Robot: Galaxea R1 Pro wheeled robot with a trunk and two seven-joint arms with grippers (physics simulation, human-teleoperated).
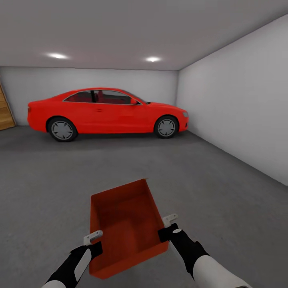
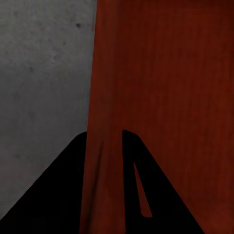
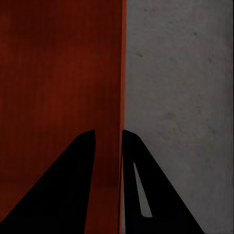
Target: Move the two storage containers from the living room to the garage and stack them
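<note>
I am in the garage, holding one orange-red storage container point(image 1: 126, 224) in front of me above the grey concrete floor point(image 1: 208, 176). My left gripper point(image 1: 94, 243) is shut on its left wall point(image 2: 102, 146). On the opposite side, my right gripper point(image 1: 168, 228) is shut on its right wall point(image 3: 109, 146). The bin is open-topped, empty inside, and tilted slightly. In both wrist views the black fingers point(image 2: 63, 195) point(image 3: 146, 190) straddle a thin red wall, with concrete beyond.
A red car point(image 1: 106, 112) is parked side-on along the far white wall. Another white wall point(image 1: 240, 104) runs down the right. A wooden door point(image 1: 6, 112) shows at the far left. Wide floor lies between me and the car.
</note>
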